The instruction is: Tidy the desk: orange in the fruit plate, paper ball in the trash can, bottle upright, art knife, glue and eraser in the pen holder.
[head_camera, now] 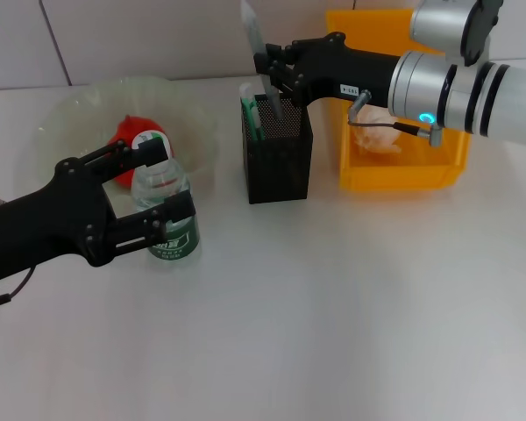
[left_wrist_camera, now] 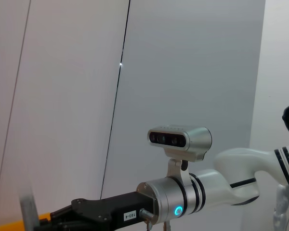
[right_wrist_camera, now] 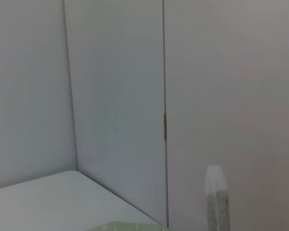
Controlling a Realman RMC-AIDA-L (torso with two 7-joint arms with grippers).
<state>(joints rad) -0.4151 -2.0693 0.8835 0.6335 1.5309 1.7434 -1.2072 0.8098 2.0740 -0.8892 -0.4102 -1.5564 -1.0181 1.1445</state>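
Note:
The clear bottle (head_camera: 165, 215) with a green label stands upright on the desk, and my left gripper (head_camera: 174, 180) is shut on it, one black finger on each side. Behind it the orange (head_camera: 125, 139) lies in the clear fruit plate (head_camera: 79, 101). My right gripper (head_camera: 270, 74) hovers over the black mesh pen holder (head_camera: 279, 162), shut on a long slim grey art knife (head_camera: 251, 28) whose lower end dips into the holder. The knife's tip (right_wrist_camera: 216, 197) also shows in the right wrist view. A green stick, perhaps the glue (head_camera: 248, 110), stands in the holder. The paper ball (head_camera: 379, 136) lies in the yellow trash can (head_camera: 403, 180). The eraser is out of view.
The trash can sits directly right of the pen holder, and the plate sits to the holder's left. White desk stretches toward the front. A grey wall stands behind. The right arm (left_wrist_camera: 192, 192) with its wrist camera shows in the left wrist view.

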